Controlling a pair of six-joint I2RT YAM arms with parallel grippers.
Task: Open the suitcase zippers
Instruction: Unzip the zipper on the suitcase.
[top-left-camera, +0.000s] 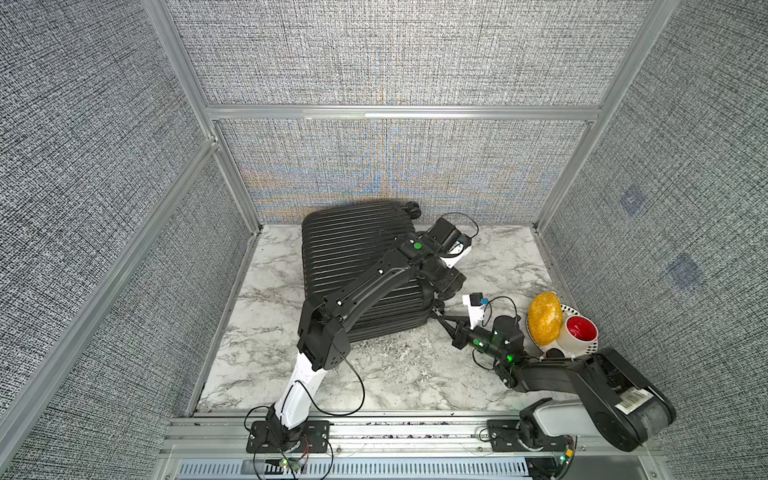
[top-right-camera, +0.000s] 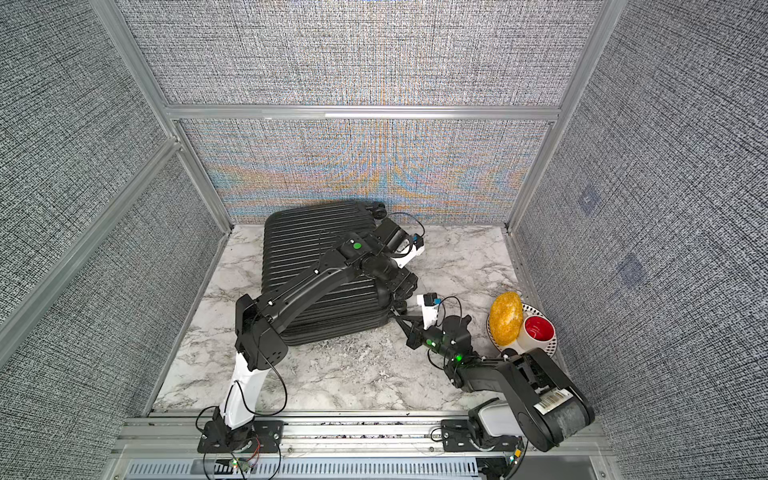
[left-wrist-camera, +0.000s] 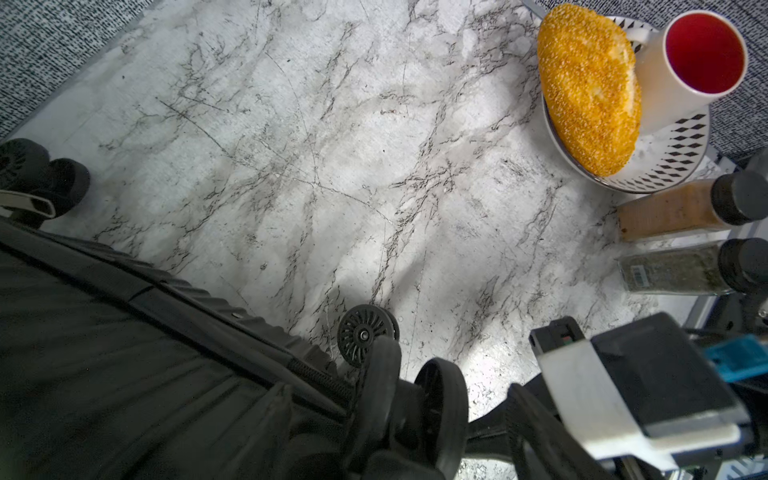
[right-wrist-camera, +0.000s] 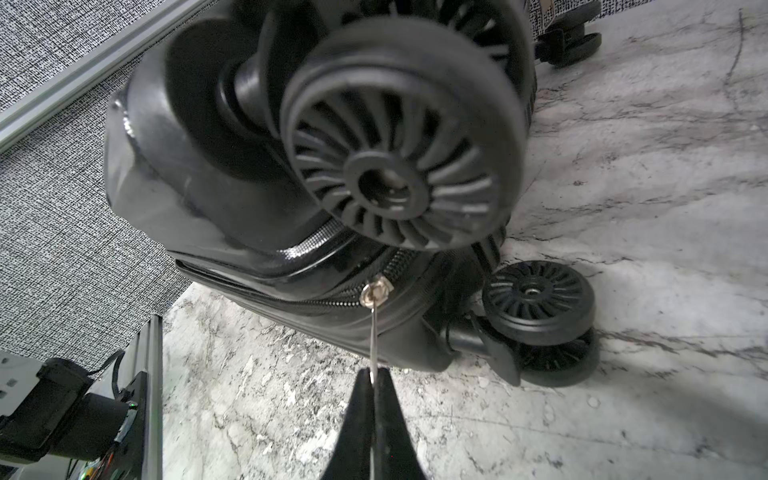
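Pinching the zipper pull (right-wrist-camera: 375, 332) at the suitcase (top-left-camera: 353, 257) corner, my right gripper (right-wrist-camera: 376, 386) is clamped tight; left gripper (top-left-camera: 451, 289), wide open.

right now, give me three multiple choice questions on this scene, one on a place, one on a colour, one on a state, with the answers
1. Where does the plate stand relative to the suitcase?
A) on top of it
B) wedged under it
C) apart from it on the table, to the robot's right

2. What colour is the inside of the mug?
A) red
B) blue
C) green

3. What is the right gripper doing?
A) hanging wide open over the table
B) shut on the zipper pull
C) holding the mug

Answers:
1 C: bare marble shows between plate and suitcase in both top views.
2 A: the left wrist view looks straight into its red interior.
3 B: the right wrist view shows the jaws pinched on the thin metal pull.
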